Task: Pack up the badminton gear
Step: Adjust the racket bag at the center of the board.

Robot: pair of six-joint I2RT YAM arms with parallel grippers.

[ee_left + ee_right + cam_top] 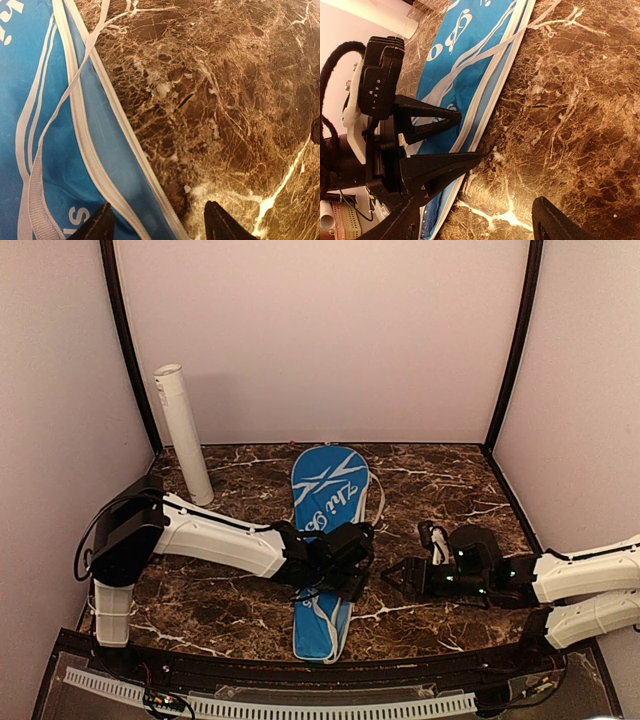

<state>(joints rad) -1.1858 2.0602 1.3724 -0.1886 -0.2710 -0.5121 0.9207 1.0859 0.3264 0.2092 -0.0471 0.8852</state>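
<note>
On the table, cover looked zipped, tube stood unpacked; left end effector and right end effector gaped empty.

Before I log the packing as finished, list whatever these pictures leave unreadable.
- Inside the blue cover: opaque in every view, so whether it holds rackets cannot be told.
- Cover's narrow middle, top view: hidden under the left gripper.
- Inside the white tube: only its outside shows, so any shuttlecocks stay unseen.
- The cover's white lettering: partly hidden under the left gripper in the top view, cut by the frame edges in both wrist views.
</note>
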